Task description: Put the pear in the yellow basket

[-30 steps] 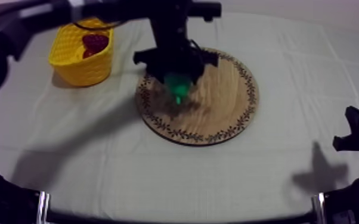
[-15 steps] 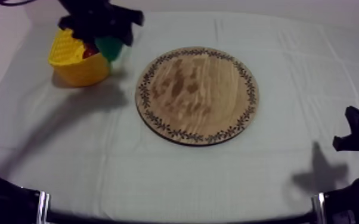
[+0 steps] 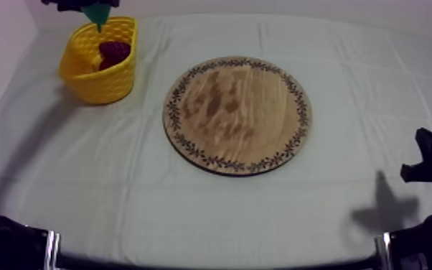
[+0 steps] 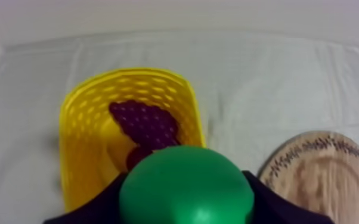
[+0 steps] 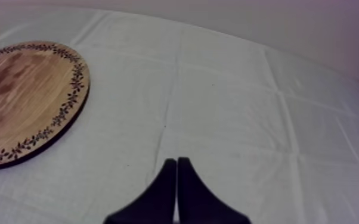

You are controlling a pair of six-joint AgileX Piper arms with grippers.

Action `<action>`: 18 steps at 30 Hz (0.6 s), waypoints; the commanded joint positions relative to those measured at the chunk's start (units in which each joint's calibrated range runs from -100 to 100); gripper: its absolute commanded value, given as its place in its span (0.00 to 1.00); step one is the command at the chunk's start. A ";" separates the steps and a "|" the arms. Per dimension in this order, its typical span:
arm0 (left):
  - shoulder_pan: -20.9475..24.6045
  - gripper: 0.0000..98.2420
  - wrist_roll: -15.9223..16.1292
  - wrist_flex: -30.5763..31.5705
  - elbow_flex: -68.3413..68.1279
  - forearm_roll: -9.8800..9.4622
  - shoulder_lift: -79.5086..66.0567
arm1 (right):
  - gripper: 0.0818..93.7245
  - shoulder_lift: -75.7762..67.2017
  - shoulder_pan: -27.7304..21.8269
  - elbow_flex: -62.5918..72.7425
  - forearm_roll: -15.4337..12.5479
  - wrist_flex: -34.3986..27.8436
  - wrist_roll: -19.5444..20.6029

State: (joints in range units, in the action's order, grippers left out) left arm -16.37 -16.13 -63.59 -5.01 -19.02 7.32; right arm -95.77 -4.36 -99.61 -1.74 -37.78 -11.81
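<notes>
My left gripper (image 3: 93,6) hangs above the far rim of the yellow basket (image 3: 82,72), shut on the green pear (image 3: 98,12). In the left wrist view the pear (image 4: 186,186) sits between my black fingers (image 4: 98,208), right over the yellow basket (image 4: 80,137), which holds a bunch of purple grapes (image 4: 143,122) and a small red fruit (image 4: 137,158). The round wooden board (image 3: 237,113) lies bare mid-table. My right gripper (image 5: 176,167) rests shut as a narrow wedge over the cloth at the table's right side, also seen as my right gripper (image 3: 427,161) in the top view.
The grapes (image 3: 115,50) show dark red inside the basket at the far left. The wooden board (image 5: 21,95) lies left of my right gripper, and the board's rim (image 4: 319,173) sits right of the basket. Grey-white cloth covers the table.
My left arm lifted the pear off the board, carried it left to the basket, then farther back and higher above it. The right arm has not moved.
</notes>
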 commanded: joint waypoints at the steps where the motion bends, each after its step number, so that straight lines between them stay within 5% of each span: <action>1: 1.73 0.48 -0.09 3.80 -0.17 -0.51 1.53 | 0.00 0.01 0.00 -0.05 0.01 0.04 0.01; 18: 6.51 0.50 0.37 7.64 -0.72 -0.60 14.05 | 0.00 0.01 0.00 -0.05 0.01 0.04 0.01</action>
State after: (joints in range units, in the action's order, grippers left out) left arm -9.87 -15.80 -56.00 -5.77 -19.66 20.95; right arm -95.77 -4.36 -99.61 -1.74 -37.68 -11.81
